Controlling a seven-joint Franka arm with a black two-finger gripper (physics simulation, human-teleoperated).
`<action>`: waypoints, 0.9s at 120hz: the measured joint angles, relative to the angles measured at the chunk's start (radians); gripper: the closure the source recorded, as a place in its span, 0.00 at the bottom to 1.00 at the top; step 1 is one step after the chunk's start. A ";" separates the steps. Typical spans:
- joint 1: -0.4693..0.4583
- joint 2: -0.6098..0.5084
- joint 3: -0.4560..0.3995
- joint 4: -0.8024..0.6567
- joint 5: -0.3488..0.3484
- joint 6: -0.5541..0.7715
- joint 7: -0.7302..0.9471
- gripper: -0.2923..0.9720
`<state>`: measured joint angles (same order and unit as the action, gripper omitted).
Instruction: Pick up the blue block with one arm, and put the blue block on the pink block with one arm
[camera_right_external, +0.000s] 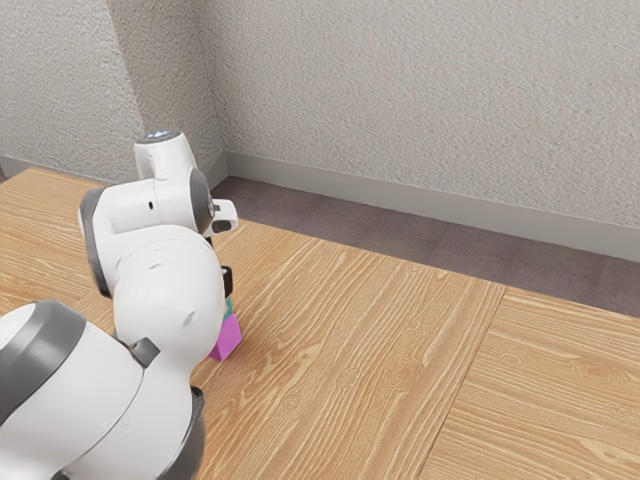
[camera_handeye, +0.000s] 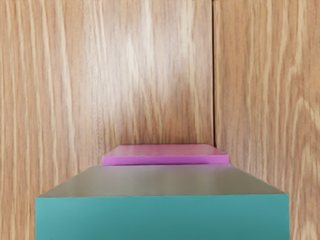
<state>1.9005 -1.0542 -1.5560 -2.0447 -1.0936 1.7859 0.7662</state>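
Hanging end effector (camera_right_external: 228, 275): arm (camera_right_external: 150, 300) is hiding it, cannot tell if clenched or released
blue block (camera_handeye: 162, 217): is sitting just under the end effector, directly over pink block; contact unclear
pink block (camera_handeye: 165, 154): is lying on table (camera_handeye: 150, 75)

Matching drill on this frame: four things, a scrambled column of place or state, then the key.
Things:
1. teal-blue cube block
2. pink cube block
3. wooden plank table
4. grey textured wall

Places:
a. upright, beyond the table's far edge
b. lower of the two blocks
c. underneath both blocks
d. upper block, nearest the wrist camera

Pairs: 1-d, 2-b, 3-c, 4-a
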 joint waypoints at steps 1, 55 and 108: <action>0.000 0.000 0.000 0.000 0.000 0.000 0.000 0.49; 0.001 0.000 0.002 0.003 -0.024 -0.007 0.002 0.27; -1.073 0.705 0.923 0.077 0.583 -0.131 0.041 0.24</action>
<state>0.8274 -0.3488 -0.6333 -1.9680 -0.5108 1.6552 0.8075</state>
